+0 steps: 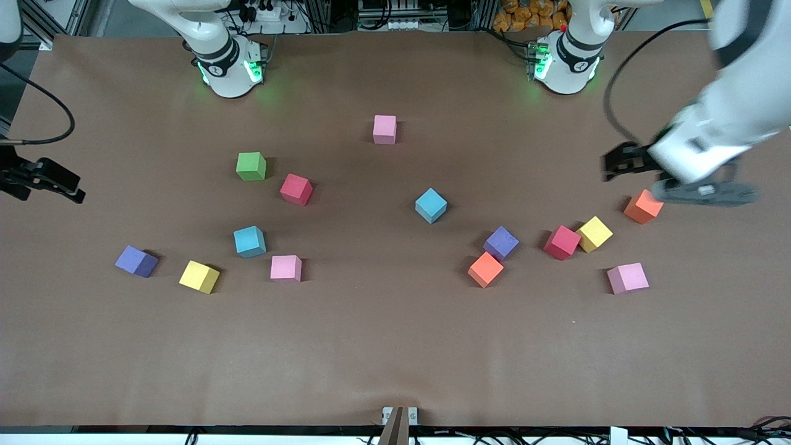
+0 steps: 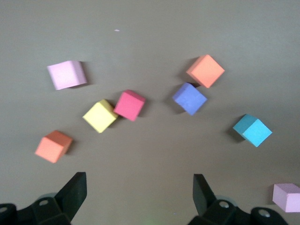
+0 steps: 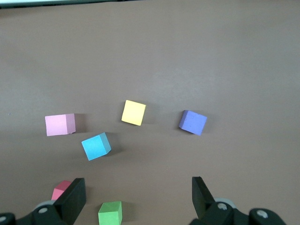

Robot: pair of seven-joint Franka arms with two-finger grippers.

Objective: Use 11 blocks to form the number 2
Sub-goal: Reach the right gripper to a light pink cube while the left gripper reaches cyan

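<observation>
No part of the number 2 has been laid out. The blocks lie loose and single on the brown tabletop (image 1: 395, 346), none stacked, in two loose groups with bare ground between them where a digit could be built.

Toward the left arm's end lie an orange block (image 1: 643, 206), a yellow block (image 1: 594, 233) touching a red block (image 1: 562, 241), a pink block (image 1: 628, 277), and a purple block (image 1: 501, 242) just beside a second orange block (image 1: 485, 269). Toward the right arm's end lie a red block (image 1: 296, 189), a light blue block (image 1: 249, 241), a pink block (image 1: 285, 267), a yellow block (image 1: 199, 276) and a purple block (image 1: 136, 261), with a green cube (image 1: 251, 165) near the red one. A third pink block (image 1: 384, 128) and a second light blue block (image 1: 431, 205) sit alone near the middle, the pink one farther from the front camera.

The left end effector (image 2: 138, 194) is held over the tabletop close to the first orange block, its fingers (image 2: 75, 187) spread wide and nothing between them – a stance that suits a descent onto one of the cubes in its group. The right end effector (image 3: 138, 194) is held over its own end of the tabletop, likewise spread and empty; that arm is moving. More non-green cubes are present than the eleven required, so some are judged to be spares.
</observation>
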